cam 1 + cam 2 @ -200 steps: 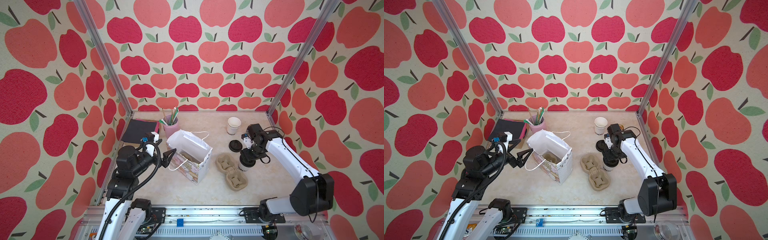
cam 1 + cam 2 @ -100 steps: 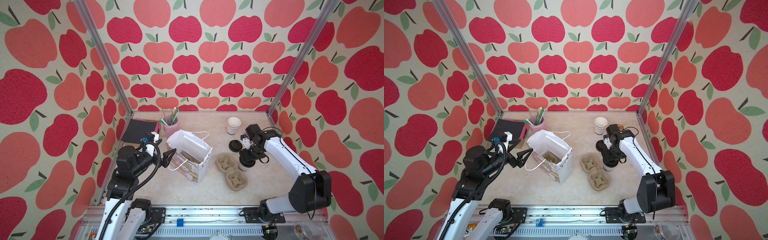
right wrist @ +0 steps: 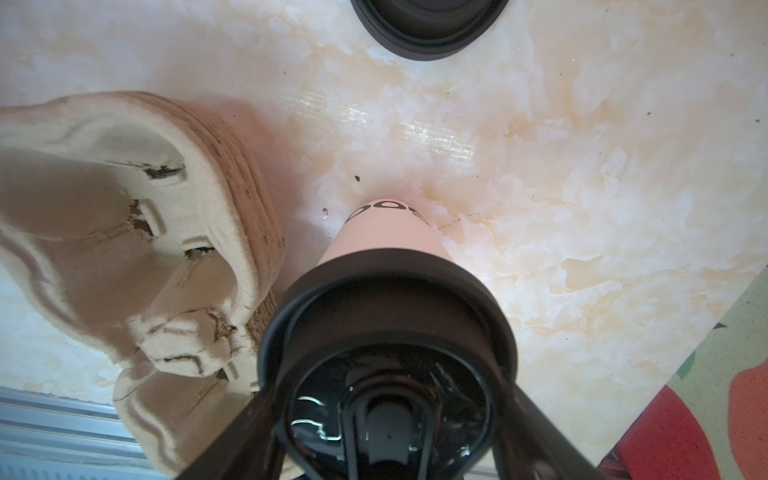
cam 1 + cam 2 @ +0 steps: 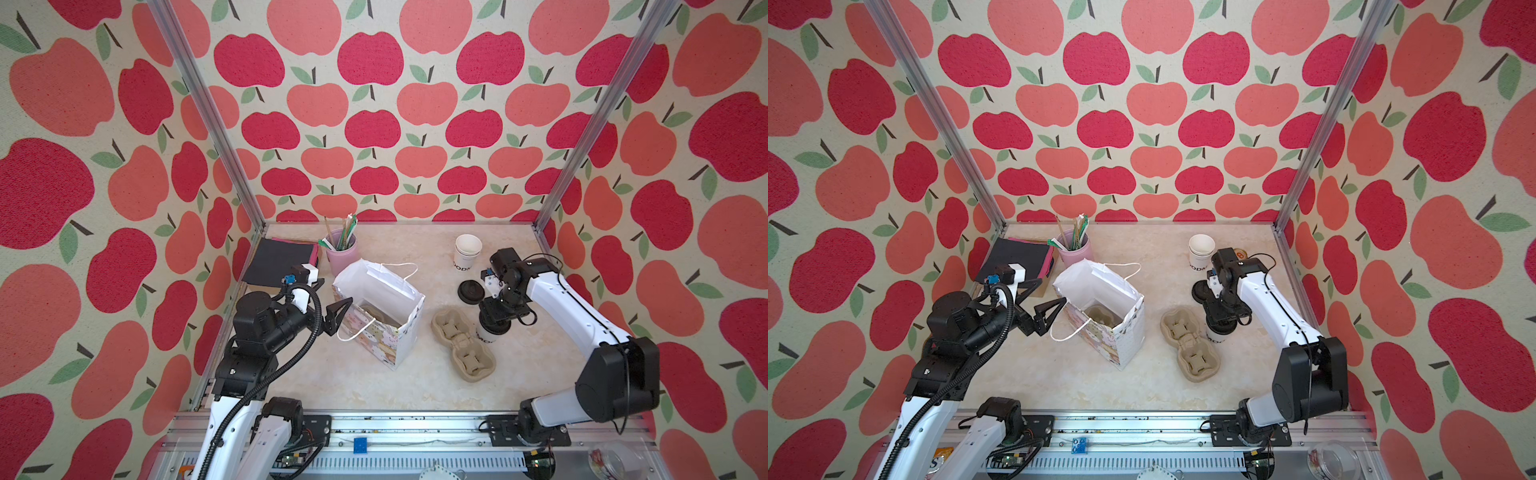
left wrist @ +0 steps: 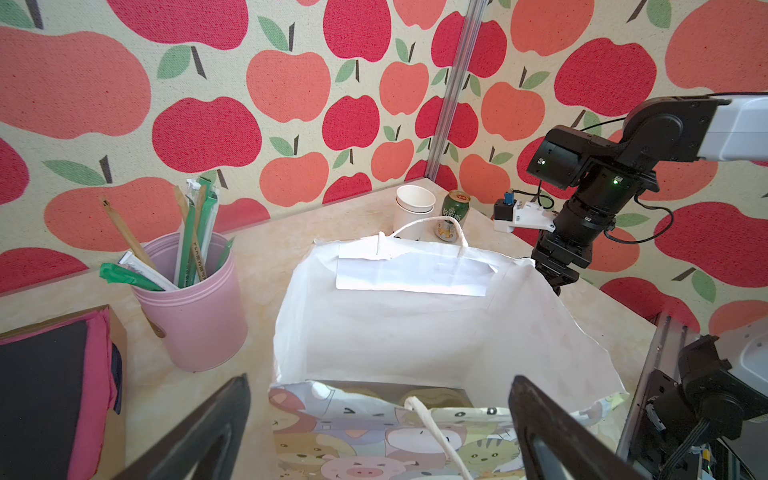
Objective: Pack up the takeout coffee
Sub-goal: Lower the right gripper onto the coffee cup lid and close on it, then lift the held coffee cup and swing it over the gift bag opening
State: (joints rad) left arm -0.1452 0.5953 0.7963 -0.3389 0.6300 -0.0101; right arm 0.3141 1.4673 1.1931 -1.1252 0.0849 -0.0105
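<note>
The coffee cup (image 4: 484,334) stands upright on the counter (image 4: 365,386), right of centre and just beside the stack of pulp trays (image 4: 459,345). The right gripper (image 4: 495,320) hangs straight over the cup's black lid with a finger on each side of the rim, likely to lift it by the top. Whether the fingers pinch it, I cannot tell. The paper bag (image 4: 380,286) stands open nearer the left edge, with a tray in its bottom. The left gripper (image 5: 380,384) sits at the bag's near rim, jaws wide apart, probably to steady it.
</note>
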